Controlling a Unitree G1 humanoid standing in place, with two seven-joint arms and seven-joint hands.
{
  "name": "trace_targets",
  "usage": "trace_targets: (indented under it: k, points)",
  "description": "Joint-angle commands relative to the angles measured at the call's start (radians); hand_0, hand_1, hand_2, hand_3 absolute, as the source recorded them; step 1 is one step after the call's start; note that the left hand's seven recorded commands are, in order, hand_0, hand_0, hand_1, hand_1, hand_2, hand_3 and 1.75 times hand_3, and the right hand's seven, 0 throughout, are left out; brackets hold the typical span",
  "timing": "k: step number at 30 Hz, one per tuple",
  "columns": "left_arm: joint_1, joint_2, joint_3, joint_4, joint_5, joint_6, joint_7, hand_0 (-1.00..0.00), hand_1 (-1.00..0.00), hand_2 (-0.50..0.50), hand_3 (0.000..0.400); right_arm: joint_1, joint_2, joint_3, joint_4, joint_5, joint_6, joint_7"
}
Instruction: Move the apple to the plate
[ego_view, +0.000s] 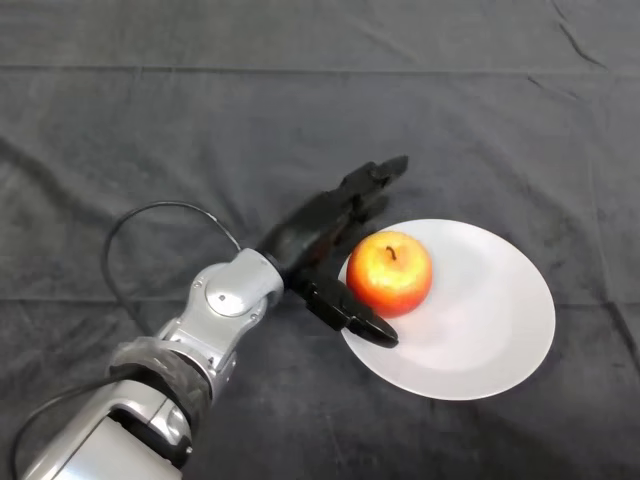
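A red and yellow apple (390, 272) stands upright on the left part of a white plate (490, 320), stem up. My left hand (315, 235) is just left of the apple, at the plate's left rim. Its fingers (375, 180) stretch out straight behind the apple and its thumb (350, 313) lies in front of it, over the plate's rim. The hand is open; the apple sits in the gap between thumb and fingers, and I cannot tell whether they touch it.
The table is covered by a dark cloth (150, 120) with folds running across the back. My silver-grey left arm (190, 350) comes in from the lower left.
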Motion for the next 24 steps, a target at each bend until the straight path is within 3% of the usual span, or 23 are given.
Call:
trace_targets:
  k: [1,10,24]
  points:
    - [-0.061,0.049,0.018,-0.044,-0.017,-0.003,-0.014,0.0,0.0,0.0,0.0,-0.014,-0.017,-0.0025,-0.005,0.0186,-0.008,-0.0004]
    - [-0.039,0.13,0.13,-0.026,-0.069,-0.021,-0.006,0.0,0.0,0.0,0.0,-0.014,-0.017,-0.0026,-0.005,0.0186,-0.008,-0.0002]
    - [0.06,0.234,0.295,0.008,-0.136,-0.035,-0.003,0.0,0.0,0.0,0.0,-0.014,-0.017,-0.0025,-0.005,0.0185,-0.008,-0.0002]
